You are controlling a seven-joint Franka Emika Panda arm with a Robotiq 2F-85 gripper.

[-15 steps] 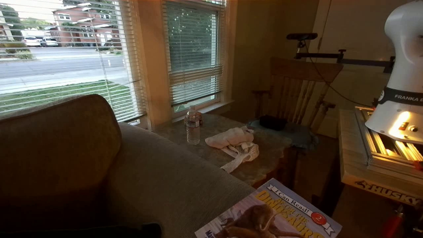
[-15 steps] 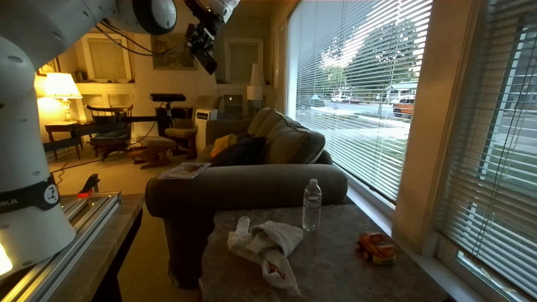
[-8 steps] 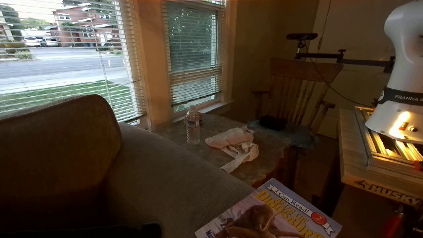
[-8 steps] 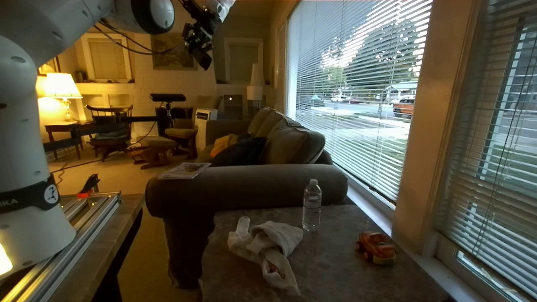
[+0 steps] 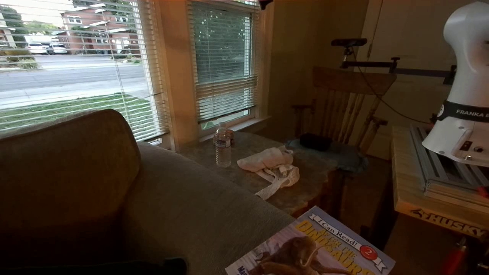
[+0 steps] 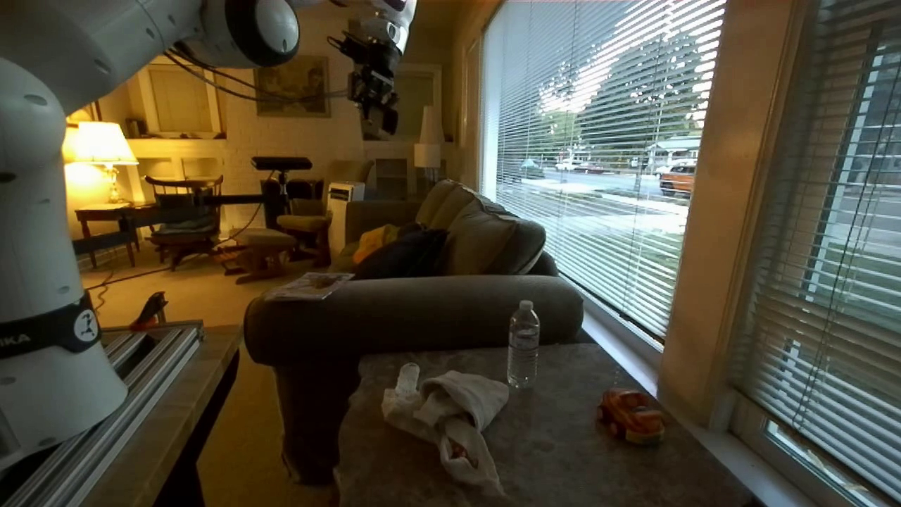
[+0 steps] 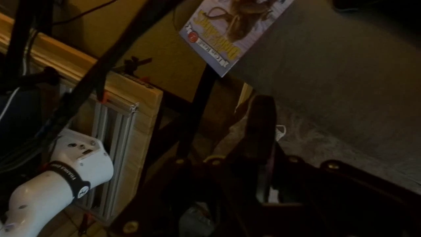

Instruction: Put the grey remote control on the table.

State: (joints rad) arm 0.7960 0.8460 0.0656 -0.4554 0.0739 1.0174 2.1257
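I see no grey remote control in any view. The table (image 6: 563, 451) has a mottled brown top below the window; it also shows in an exterior view (image 5: 313, 160) and in the wrist view (image 7: 315, 138). My gripper (image 6: 380, 116) hangs high above the couch, pointing downward, well apart from the table. In the wrist view, which is very dark, the gripper (image 7: 262, 107) is closed on something, its fingertips held slightly apart by a dark block. What it is can't be made out clearly. A dark tip at the top edge of an exterior view may be part of the gripper.
A dinosaur book (image 5: 313, 248) lies on the couch arm (image 6: 422, 317), beside the table. On the table stand a water bottle (image 6: 523, 345), a crumpled white cloth (image 6: 457, 408) and an orange toy car (image 6: 631, 417). A spindle-backed chair (image 5: 344, 107) stands behind the table.
My gripper first shifts slightly up and left, then right and down, turning to point more downward. A dark tip appears at the top of an exterior view. The glow on the robot's base is gone.
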